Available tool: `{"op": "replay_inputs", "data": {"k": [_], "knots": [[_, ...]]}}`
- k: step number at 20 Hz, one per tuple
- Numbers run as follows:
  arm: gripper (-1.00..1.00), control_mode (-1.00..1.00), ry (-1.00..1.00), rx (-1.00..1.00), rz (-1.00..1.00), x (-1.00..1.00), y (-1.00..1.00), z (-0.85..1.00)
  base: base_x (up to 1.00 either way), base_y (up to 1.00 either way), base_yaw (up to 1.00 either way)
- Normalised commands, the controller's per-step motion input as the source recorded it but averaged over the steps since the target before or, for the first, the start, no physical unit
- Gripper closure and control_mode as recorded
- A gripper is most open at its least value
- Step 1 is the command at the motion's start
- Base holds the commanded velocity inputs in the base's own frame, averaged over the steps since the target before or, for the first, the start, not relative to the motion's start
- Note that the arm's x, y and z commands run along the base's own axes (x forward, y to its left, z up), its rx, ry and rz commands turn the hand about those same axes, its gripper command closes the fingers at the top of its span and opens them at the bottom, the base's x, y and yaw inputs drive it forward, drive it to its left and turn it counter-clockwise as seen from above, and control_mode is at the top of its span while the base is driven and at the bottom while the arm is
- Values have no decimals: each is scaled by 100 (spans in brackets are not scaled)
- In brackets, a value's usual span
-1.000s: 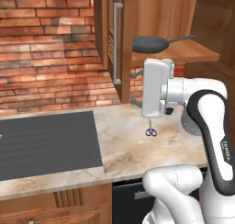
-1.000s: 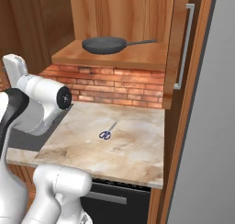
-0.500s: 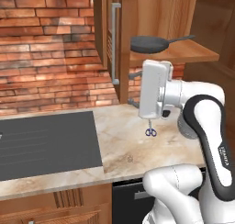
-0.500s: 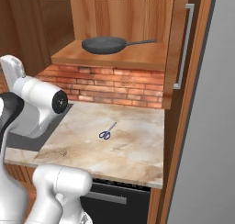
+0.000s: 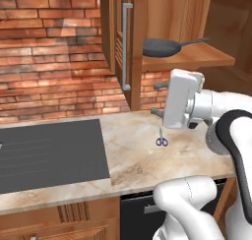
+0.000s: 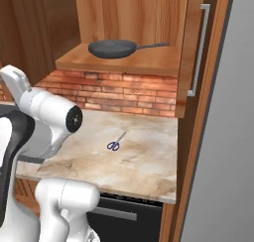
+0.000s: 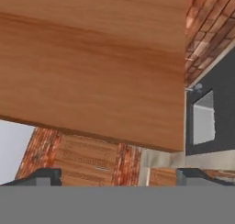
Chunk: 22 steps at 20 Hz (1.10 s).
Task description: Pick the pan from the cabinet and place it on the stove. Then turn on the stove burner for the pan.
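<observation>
Below the cabinet (image 5: 162,22) shelf, gripper (image 5: 156,99) spread empty; should rise level and straddle the pan (image 5: 161,47) handle squarely.

The pan (image 5: 161,47) (image 6: 112,48), round, shallow and dark grey, sits flat on the bottom shelf of the open cabinet (image 5: 211,57) (image 6: 124,65), its long straight handle pointing toward about 3 o'clock in both base views. The cabinet is reddish-brown wood, its door swung open, with a vertical grey bar handle. The sink's drainboard is a flat black ridged surface set into the counter, at about 8 o'clock from the pan in the left base view.
</observation>
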Motion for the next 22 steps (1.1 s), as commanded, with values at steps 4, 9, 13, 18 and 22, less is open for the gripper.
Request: {"op": "replay_inputs", "data": {"k": [4, 9, 13, 18, 22], "knots": [[-100, -100, -12, -2, 0, -27, -45, 4, 0, 0, 0], [-100, -100, -10, -2, -4, -13, -50, 5, 0, 0, 0], [-100, -100, -5, -3, -15, 0, -40, 1, 0, 0, 0], [-100, -100, -2, -7, -23, 18, -26, 1, 0, 0, 0], [-100, -100, 0, -7, -24, 40, -29, 5, 0, 0, 0]]}}
